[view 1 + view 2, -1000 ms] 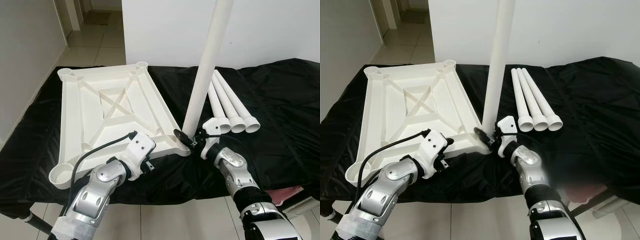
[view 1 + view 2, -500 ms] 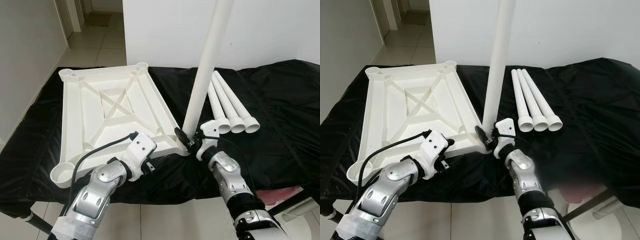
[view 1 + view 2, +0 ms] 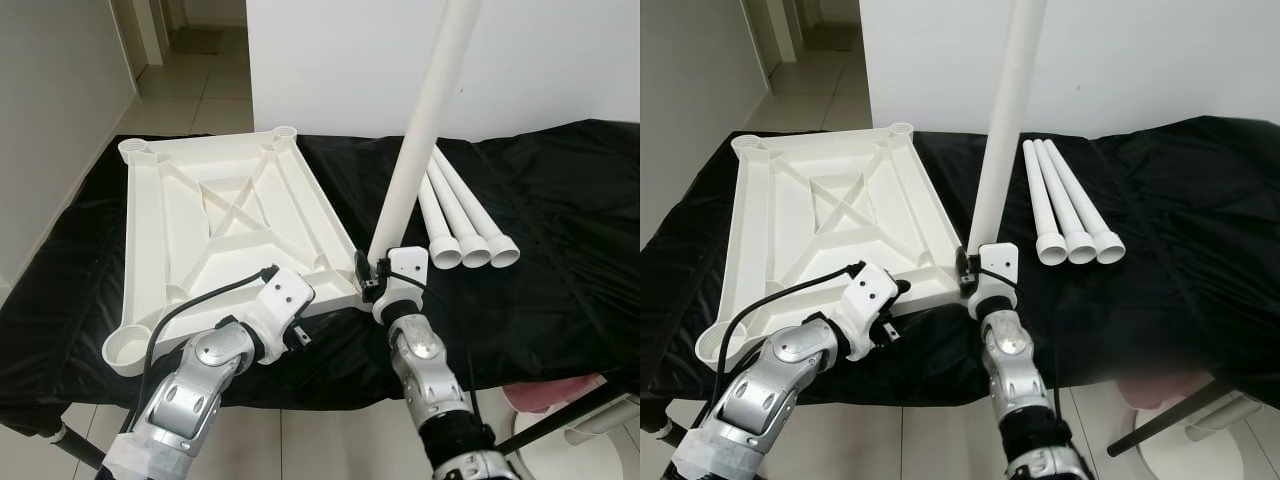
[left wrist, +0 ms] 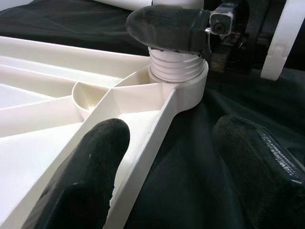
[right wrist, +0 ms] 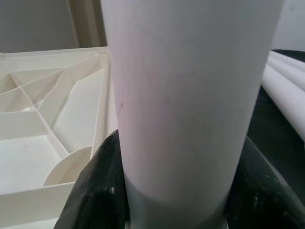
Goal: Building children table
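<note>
The white tabletop [image 3: 142, 240] lies upside down on the black-covered table. One white table leg [image 3: 418, 150] stands upright in the near right corner socket [image 4: 183, 88], its threaded end [image 4: 174, 67] partly showing above the rim. My right gripper [image 3: 371, 279] is shut on the leg's base, with a black finger [image 5: 102, 191] on each side of the tube. My left gripper [image 4: 171, 167] stands open just short of that corner, one finger [image 4: 90, 181] over the tabletop's edge rib and the other over the cloth.
Three more white legs [image 3: 455, 215] lie side by side on the black cloth [image 3: 560, 200], right of the upright leg. A white wall stands behind the table. Tiled floor runs along the left, and a white round object [image 3: 590, 445] sits low at the right.
My right forearm has swung left to sit under the corner, turning the wrist around the leg. The leg's top leans slightly more to the right. The left arm stays put.
</note>
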Controlling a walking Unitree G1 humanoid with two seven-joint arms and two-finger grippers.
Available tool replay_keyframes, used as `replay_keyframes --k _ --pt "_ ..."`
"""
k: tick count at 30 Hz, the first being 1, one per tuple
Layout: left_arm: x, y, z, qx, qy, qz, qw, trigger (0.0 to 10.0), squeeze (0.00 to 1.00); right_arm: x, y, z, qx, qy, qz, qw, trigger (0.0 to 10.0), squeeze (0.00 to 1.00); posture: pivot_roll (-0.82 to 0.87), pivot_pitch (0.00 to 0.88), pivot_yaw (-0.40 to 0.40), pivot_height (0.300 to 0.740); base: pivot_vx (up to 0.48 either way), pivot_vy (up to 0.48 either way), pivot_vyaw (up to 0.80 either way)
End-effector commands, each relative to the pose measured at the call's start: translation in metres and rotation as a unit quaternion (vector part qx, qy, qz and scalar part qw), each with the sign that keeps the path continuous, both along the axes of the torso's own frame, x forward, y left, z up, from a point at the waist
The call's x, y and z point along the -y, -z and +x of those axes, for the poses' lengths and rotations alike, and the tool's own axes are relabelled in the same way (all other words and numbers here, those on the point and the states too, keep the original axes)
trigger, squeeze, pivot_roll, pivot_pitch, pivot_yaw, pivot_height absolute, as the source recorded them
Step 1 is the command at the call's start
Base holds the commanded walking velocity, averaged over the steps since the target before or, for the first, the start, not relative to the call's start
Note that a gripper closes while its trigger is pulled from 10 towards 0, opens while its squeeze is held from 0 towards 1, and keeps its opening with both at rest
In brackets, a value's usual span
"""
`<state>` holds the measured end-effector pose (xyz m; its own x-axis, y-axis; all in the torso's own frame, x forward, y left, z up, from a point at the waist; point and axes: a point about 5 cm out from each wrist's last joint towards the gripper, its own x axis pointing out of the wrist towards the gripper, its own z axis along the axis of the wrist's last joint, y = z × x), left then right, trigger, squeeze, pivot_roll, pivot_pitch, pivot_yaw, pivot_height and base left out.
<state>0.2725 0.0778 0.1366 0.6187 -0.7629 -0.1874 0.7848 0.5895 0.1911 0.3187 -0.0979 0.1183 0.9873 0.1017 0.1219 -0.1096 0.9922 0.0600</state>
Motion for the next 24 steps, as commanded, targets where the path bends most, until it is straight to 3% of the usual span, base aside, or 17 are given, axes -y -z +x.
replay_keyframes --k 1,8,9,13,14,15,16,24 --pt "0.002 0.001 -0.001 0.0 0.005 0.003 1.0 10.0 0.0 -0.005 0.02 -0.008 -0.052 0.005 0.007 0.999 10.0 0.0 0.02 0.0 -0.023 0.74 0.0 0.0 0.0" --pt "-0.001 0.001 0.0 0.0 0.005 0.006 1.0 10.0 0.0 -0.002 0.018 -0.007 -0.051 0.0 -0.001 0.999 10.0 0.0 0.02 0.0 -0.021 0.74 0.0 0.0 0.0" --pt "-0.001 0.001 0.001 0.001 0.005 0.006 1.0 10.0 0.0 0.001 0.016 -0.006 -0.049 0.001 -0.002 0.999 10.0 1.0 0.02 0.0 -0.023 0.74 0.0 0.0 0.0" --pt "0.0 0.0 0.001 0.002 0.004 0.005 1.0 10.0 0.0 0.006 0.011 -0.004 -0.041 -0.003 -0.003 0.999 10.0 1.0 0.02 0.0 -0.024 0.74 0.0 0.0 0.0" --pt "0.0 0.0 0.0 0.002 0.004 0.004 1.0 10.0 0.0 0.007 0.01 -0.004 -0.04 -0.011 -0.004 0.999 10.0 0.29 0.02 0.0 -0.025 0.74 0.0 0.0 0.0" --pt "0.0 0.0 0.0 0.002 0.004 0.004 1.0 10.0 0.0 0.007 0.01 -0.004 -0.04 -0.011 -0.004 0.999 10.0 0.29 0.02 0.0 -0.025 0.74 0.0 0.0 0.0" --pt "0.0 0.001 0.0 0.001 0.005 0.004 1.0 10.0 0.0 0.007 0.009 -0.004 -0.038 -0.017 -0.007 0.999 10.0 0.0 0.02 0.0 -0.025 0.74 0.0 0.0 0.0" --pt "0.0 0.0 0.001 0.003 0.004 0.005 1.0 10.0 0.0 0.015 0.006 -0.004 -0.021 -0.053 -0.029 0.998 10.0 0.0 0.02 0.0 -0.024 0.74 0.0 0.0 0.0"
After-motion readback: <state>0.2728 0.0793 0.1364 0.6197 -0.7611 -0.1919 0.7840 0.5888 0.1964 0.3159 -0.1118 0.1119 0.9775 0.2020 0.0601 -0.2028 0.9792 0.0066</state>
